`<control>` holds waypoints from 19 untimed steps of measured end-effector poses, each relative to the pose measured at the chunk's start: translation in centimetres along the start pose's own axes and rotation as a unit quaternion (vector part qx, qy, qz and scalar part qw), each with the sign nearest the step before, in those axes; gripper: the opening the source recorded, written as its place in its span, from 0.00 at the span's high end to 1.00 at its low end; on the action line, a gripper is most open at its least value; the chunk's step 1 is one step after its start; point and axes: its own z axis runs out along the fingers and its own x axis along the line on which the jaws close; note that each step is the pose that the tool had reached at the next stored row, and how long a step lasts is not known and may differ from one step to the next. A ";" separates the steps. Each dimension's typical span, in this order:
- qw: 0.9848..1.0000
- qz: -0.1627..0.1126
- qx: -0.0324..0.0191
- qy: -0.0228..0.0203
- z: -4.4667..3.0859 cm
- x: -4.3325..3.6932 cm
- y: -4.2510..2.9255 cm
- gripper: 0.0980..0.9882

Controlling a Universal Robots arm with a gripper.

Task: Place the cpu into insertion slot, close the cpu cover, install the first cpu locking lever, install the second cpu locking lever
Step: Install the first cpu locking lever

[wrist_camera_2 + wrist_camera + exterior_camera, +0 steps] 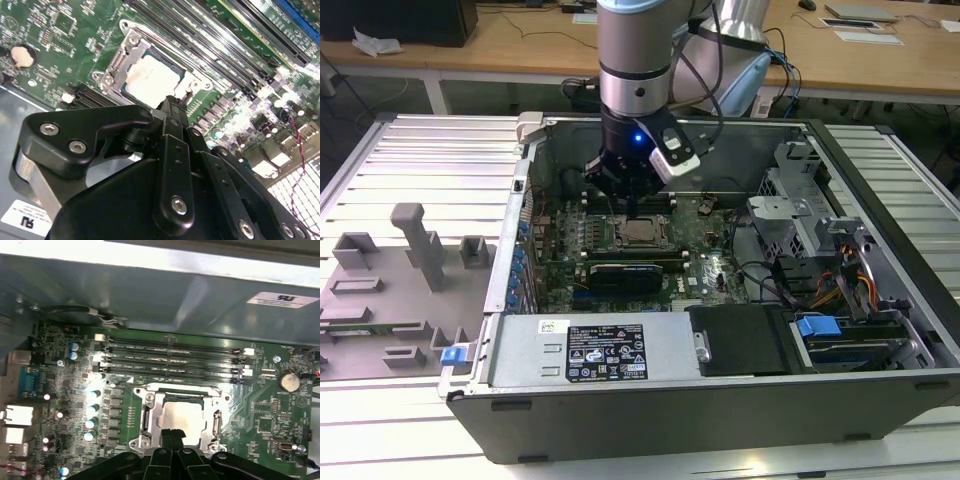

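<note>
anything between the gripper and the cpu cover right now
Nothing visible does. The gripper, jaws together, hangs right at the edge of the cpu cover, which lies down around the cpu.

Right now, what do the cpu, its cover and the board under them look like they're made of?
The cpu: its top looks like matte silvery-grey metal, with a dull, even sheen. The cover: probably stamped steel, bright and glinting along its edges. The board: likely a green-lacquered fibreglass laminate, with fine traces showing through.
</note>
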 end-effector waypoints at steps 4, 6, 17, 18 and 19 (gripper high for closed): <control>1.000 0.000 0.000 0.000 -0.03 0.71 0.06 0.99; 1.000 0.000 0.000 0.000 -0.05 1.06 0.09 0.99; 1.000 0.000 0.000 0.000 -0.13 2.88 0.25 0.99; 1.000 0.000 0.000 0.000 -0.13 3.03 0.26 0.99; 1.000 0.000 0.000 0.000 -0.14 3.28 0.28 0.99</control>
